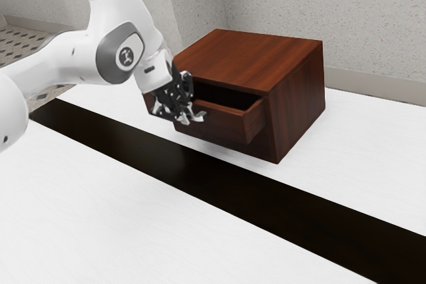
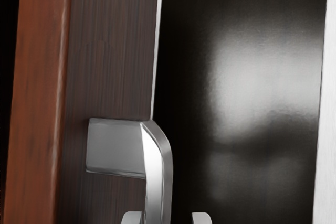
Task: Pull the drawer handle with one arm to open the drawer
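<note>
Exterior view
- arm (image 1: 73, 54): comes in from the exterior view's left, elbow high, forearm sloping down toward the cabinet, wrist bent so the hand faces the drawer front
- gripper (image 1: 178, 106): right at the drawer front, on the handle (image 1: 197, 117)
- claw state: cannot tell from here whether it is clamped or loose
- drawer (image 1: 226, 121): the task's thing, partly pulled out of the cabinet, a dark gap showing above its front panel
- cabinet (image 1: 279, 71): red-brown wood box, sits on the white part of the table (image 1: 100, 224), on the far side of the black stripe (image 1: 279, 207)
- black stripe: runs diagonally across the table, passes under the protruding drawer front

Wrist view
- handle (image 2: 156, 177): silver bracket, close under the hand, its flat foot fixed to the drawer front (image 2: 110, 51), bar bending off it toward the camera
- drawer front: dark wood grain, with a lighter red-brown edge (image 2: 39, 98) alongside
- black stripe (image 2: 241, 87): glossy, beyond the drawer front, with a soft light reflection
- table (image 2: 328, 103): white strip past the stripe
</note>
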`<state>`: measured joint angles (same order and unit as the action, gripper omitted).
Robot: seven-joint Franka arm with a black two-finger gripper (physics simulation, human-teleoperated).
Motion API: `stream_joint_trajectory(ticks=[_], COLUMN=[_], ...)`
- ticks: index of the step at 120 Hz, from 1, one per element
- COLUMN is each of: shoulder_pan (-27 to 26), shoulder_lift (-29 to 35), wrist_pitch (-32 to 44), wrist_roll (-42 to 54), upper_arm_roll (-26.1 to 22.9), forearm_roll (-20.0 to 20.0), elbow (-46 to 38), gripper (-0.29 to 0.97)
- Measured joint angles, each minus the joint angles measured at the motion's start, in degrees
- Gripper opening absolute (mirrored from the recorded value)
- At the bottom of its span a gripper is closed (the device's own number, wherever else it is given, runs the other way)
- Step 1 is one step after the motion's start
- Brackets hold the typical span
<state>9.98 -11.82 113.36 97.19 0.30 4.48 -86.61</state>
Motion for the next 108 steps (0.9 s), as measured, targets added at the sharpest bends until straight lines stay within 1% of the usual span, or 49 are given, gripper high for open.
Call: stream_joint_trajectory(ticks=[69, 80, 84, 90, 97, 102, 108], shoulder_pan=[0.02, 0.26, -1.03, -4.65, -6.88, -7.79, -8.48], shoulder_lift=[13.95, 17.96, 20.42, 25.7, 31.19, 33.21, 34.14], wrist_pitch=[3.98, 4.49, 4.62, 4.72, 4.4, 3.79, 2.35], wrist_roll=[-1.65, -2.05, -2.19, -2.39, -2.68, -2.9, -3.15], upper_arm_roll=[-0.09, -0.19, -0.16, -0.48, -1.22, -1.48, -1.69], forearm_roll=[0.18, 0.17, 0.15, -0.07, -0.24, -0.31, -0.22], elbow=[-16.93, -20.86, -22.06, -22.71, -22.99, -22.97, -22.77], gripper=[0.02, 0.02, 0.02, 0.1, 0.23, 0.32, 0.39])
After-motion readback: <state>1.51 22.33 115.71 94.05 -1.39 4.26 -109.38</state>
